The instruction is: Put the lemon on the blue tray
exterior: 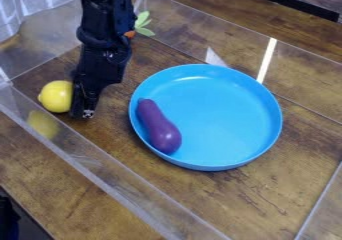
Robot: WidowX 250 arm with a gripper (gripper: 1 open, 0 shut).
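The lemon is a small yellow fruit resting on the wooden table at the left. My gripper points steeply down right beside it on its right, tips at the table, touching or almost touching the fruit. Its fingers look pressed together with nothing between them. The blue tray is a big round dish to the right of the gripper. A purple eggplant lies inside it near its left rim.
Green leaves of a carrot poke out behind the arm; the carrot itself is hidden. Clear plastic walls stand around the wood, with an edge running along the front left. Dark objects stand at the back edge.
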